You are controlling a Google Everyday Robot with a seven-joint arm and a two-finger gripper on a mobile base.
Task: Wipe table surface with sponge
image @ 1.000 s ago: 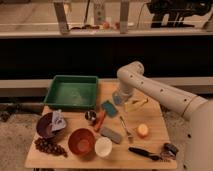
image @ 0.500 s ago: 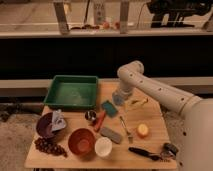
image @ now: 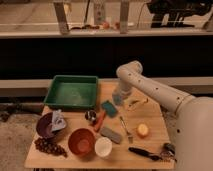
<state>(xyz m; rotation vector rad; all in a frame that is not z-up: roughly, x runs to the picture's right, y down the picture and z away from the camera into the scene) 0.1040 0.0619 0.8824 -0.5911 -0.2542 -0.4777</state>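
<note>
Lying flat on the table surface (image: 155,118), small teal sponge (image: 108,108) — squarish, gripper (image: 118,98) just beside it, its state unclear

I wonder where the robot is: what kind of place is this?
Probably a robot practice room set like a kitchen: a wooden table holds an orange bowl, a green tray and a sponge. The gripper hangs near the sponge.

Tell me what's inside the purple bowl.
A pale blue-white thing lies in the purple bowl; the bowl floor under it is hidden. The gripper hangs beside the sponge.
</note>
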